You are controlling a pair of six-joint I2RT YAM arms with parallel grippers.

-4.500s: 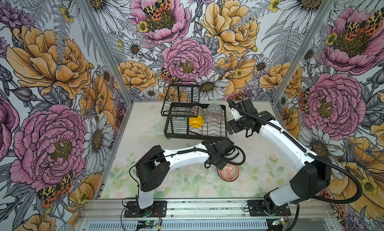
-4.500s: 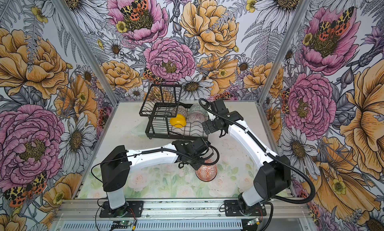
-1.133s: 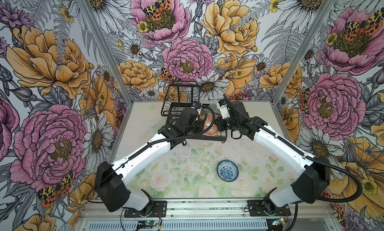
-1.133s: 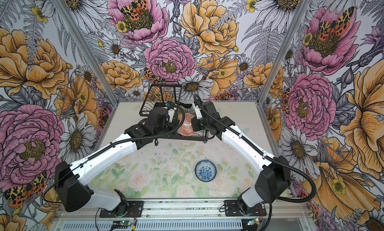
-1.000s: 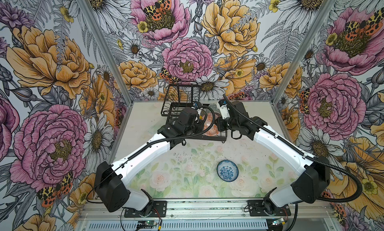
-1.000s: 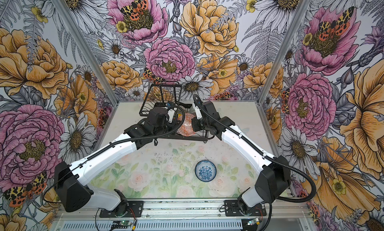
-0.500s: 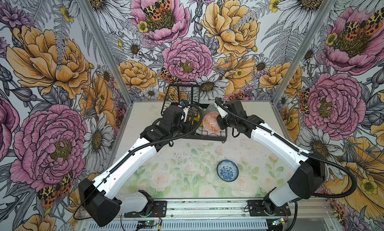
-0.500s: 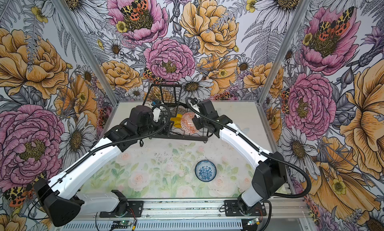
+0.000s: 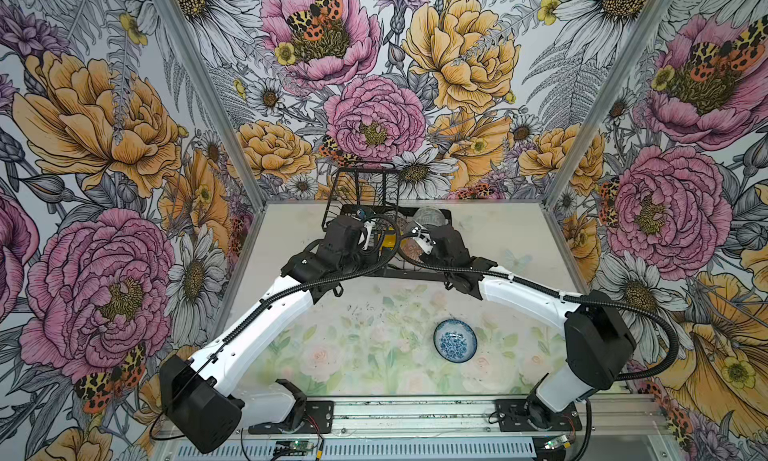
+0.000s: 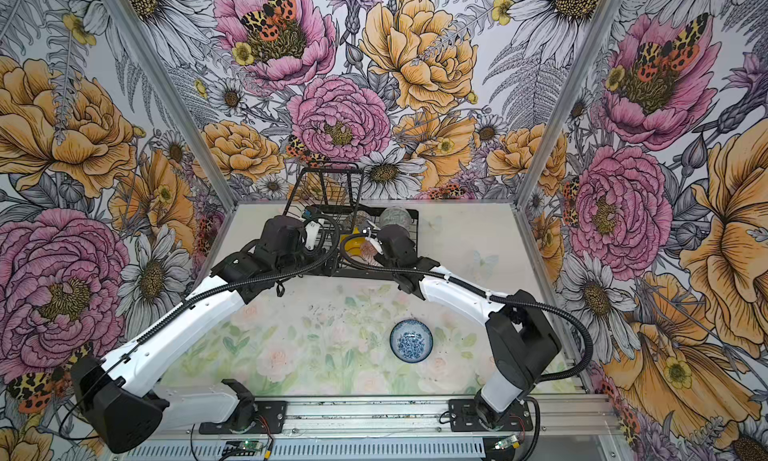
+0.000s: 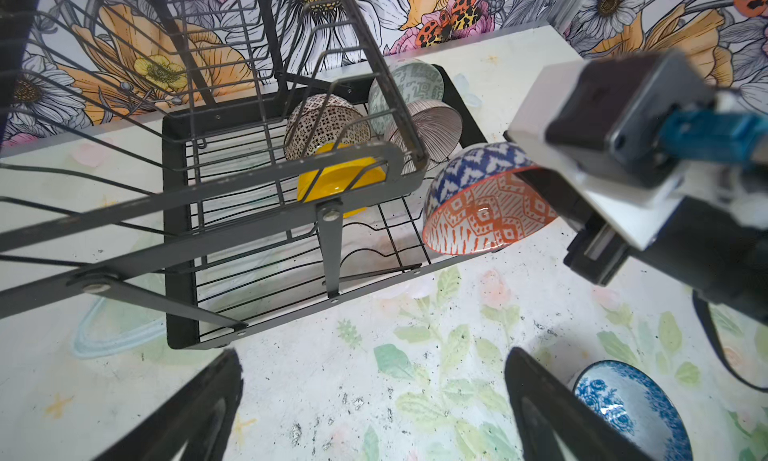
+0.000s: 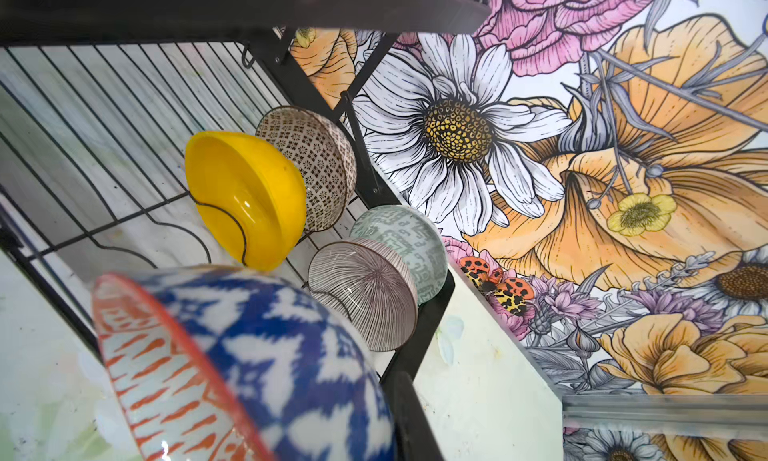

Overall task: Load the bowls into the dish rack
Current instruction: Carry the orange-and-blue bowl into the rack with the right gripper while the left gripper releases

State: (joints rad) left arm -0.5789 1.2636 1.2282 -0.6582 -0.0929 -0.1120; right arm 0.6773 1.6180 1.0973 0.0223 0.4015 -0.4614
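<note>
Your right gripper (image 11: 540, 189) is clamping the orange bowl (image 11: 486, 205), tipped on edge just beside the pink bowl (image 11: 424, 126); left gripper (image 11: 370, 413) hangs wide open.

Crowded at the rack's right end, freer on its left and out front.

In the large black wire dish rack (image 11: 176, 238), four bowls on edge fill the far right of the base tray: plain yellow bowl (image 11: 332, 180), black-white patterned bowl (image 11: 324, 122), pale green patterned bowl (image 11: 411, 81) and pink radial-lined bowl (image 11: 428, 122). The right gripper (image 11: 540, 189), clamped on the orange-white geometric bowl (image 11: 482, 214), blocks the near right corner. The tray's left half is bare wire, though the raised upper basket (image 11: 232, 187) overhangs it, so probably only a low way in from the front is free. The pale floral table (image 11: 415, 313) is open under the wide-spread left gripper (image 11: 374, 413), except for the blue-white floral bowl (image 11: 623, 405), well apart from the rack.
</note>
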